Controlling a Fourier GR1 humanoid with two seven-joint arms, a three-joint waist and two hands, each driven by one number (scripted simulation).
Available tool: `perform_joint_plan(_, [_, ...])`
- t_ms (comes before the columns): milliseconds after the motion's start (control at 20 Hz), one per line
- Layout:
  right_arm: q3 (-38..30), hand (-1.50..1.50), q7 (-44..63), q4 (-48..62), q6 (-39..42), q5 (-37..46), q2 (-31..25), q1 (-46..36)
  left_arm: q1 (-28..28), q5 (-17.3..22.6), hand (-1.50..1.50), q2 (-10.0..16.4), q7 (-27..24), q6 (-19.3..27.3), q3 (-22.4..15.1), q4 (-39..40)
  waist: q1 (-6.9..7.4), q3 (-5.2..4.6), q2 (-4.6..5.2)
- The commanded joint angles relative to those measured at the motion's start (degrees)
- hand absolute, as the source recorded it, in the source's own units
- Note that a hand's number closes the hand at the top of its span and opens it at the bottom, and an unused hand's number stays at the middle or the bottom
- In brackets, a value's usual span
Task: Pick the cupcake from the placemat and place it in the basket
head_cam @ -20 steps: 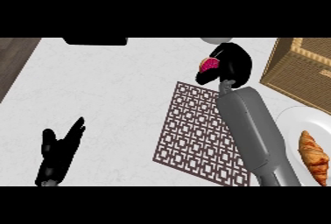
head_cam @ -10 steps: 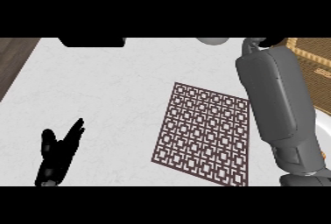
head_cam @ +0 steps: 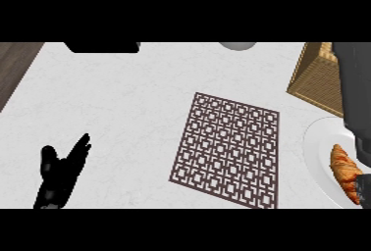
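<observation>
White marble counter (head_cam: pixel 130 98). The brown lattice placemat (head_cam: pixel 228 149), right of the open, resting left hand (head_cam: pixel 62 171), is bare. No cupcake visible, maybe it's with the out-of-frame right hand near the woven wicker basket (head_cam: pixel 315 78); can't tell that hand's state. Cupcakes are light and squishy, so hold the wrapper. Plenty of room, just mind the rim.

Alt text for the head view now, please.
No cupcake shows on the brown lattice placemat mid-counter. The right forearm runs up the right edge over the wicker basket, hand out of frame; the left hand rests open at lower left.
</observation>
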Motion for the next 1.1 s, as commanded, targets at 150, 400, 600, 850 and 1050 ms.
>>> perform_joint_plan(150, [-4.24, 1.50, -3.54, 10.65, -0.18, -1.98, -7.34, -4.22, 0.88, 1.05, 0.00, 0.17, -0.62, -2.54, 0.83, 3.72, 0.66, -0.39, 0.54])
perform_joint_plan(400, [-5.85, 1.50, -10.70, 14.55, -1.72, -4.41, -10.18, 0.64, 3.54, -1.57, 0.00, -2.52, -0.66, 0.17, -1.62, 0.95, 0.60, -0.34, 0.48])
perform_joint_plan(600, [-8.09, 1.50, -15.78, 22.21, -4.78, -6.06, -12.29, -1.54, -1.29, -0.03, 0.00, -0.38, 0.73, -1.90, 0.80, 3.69, 1.13, -0.34, 0.92])
perform_joint_plan(850, [-12.96, 1.50, -23.52, 26.98, -6.79, -11.41, -15.88, 0.76, 1.09, 0.14, 0.00, -0.52, 2.44, -2.29, 0.10, -0.61, 1.36, -0.27, 0.84])
perform_joint_plan(1050, [-17.71, 1.50, -26.76, 29.25, -10.42, -16.71, -15.13, -0.29, 1.84, -2.14, 0.00, -2.08, 0.05, -1.29, -1.52, 1.50, 1.62, -0.27, 0.97])
